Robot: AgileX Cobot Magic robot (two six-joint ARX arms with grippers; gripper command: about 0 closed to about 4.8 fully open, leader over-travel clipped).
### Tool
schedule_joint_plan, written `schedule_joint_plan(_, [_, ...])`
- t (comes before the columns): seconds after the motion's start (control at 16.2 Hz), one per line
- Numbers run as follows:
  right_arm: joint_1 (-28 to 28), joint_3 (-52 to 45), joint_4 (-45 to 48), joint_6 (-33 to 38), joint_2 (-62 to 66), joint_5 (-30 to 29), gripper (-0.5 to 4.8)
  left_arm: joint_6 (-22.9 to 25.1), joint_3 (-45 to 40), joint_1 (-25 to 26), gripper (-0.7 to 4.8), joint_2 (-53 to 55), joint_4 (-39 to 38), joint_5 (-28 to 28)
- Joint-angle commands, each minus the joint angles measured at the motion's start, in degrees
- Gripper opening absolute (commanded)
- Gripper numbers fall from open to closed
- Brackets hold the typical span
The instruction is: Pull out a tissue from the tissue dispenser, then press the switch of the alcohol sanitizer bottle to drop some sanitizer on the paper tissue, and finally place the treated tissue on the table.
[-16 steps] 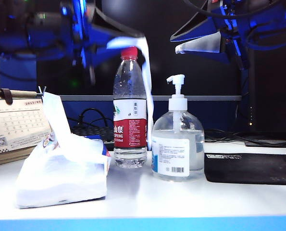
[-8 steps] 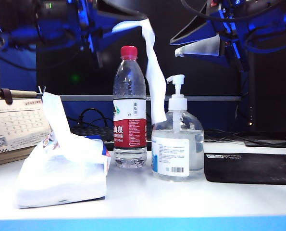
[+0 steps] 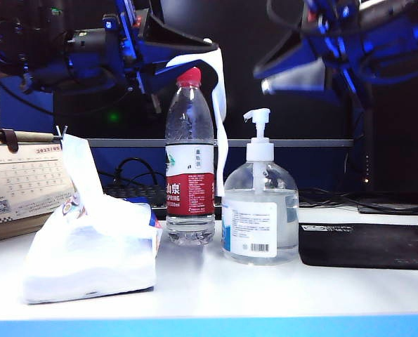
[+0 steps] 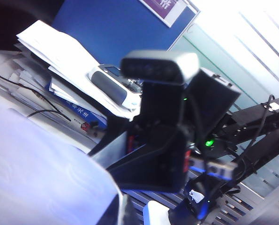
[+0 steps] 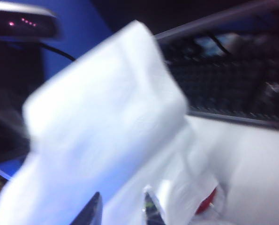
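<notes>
Starting nearest: the table (image 3: 216, 295) carries the tissue dispenser (image 3: 89, 256) at near left, one sheet standing up from its opening. Right of it stands the red-capped water bottle (image 3: 190, 158), then the alcohol sanitizer bottle (image 3: 260, 217), its switch (image 3: 258, 121) untouched, and a black mouse pad (image 3: 367, 244) at right. A desk calendar (image 3: 22, 182) sits far left. Above the water bottle, the left gripper (image 3: 207, 50) is clamped on the tissue (image 3: 220, 105), which hangs between the two bottles. The right gripper (image 3: 293, 74) is high above the sanitizer, its jaws standing slightly open with nothing between them, blurred.
</notes>
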Motion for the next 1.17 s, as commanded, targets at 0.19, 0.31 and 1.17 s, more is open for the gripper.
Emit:
schedule_joint_plan(0.19, [0.20, 0.17, 0.04, 1.01, 2.86, -2.73, 1.16, 0.44, 0.11, -0.02, -0.06, 0.11, 0.48, 1.88])
schedule_joint_plan(0.31, [0.17, 0.20, 0.07, 0.98, 2.86, -1.81, 1.16, 0.57, 0.11, 0.07, -0.06, 0.35, 0.39, 3.74])
schedule_joint_plan(1.17, [-3.50, 7.76, -1.49, 0.00, 10.49, -4.35, -0.05, 0.83, 0.11, 1.51, -0.06, 1.27, -0.63, 4.94])
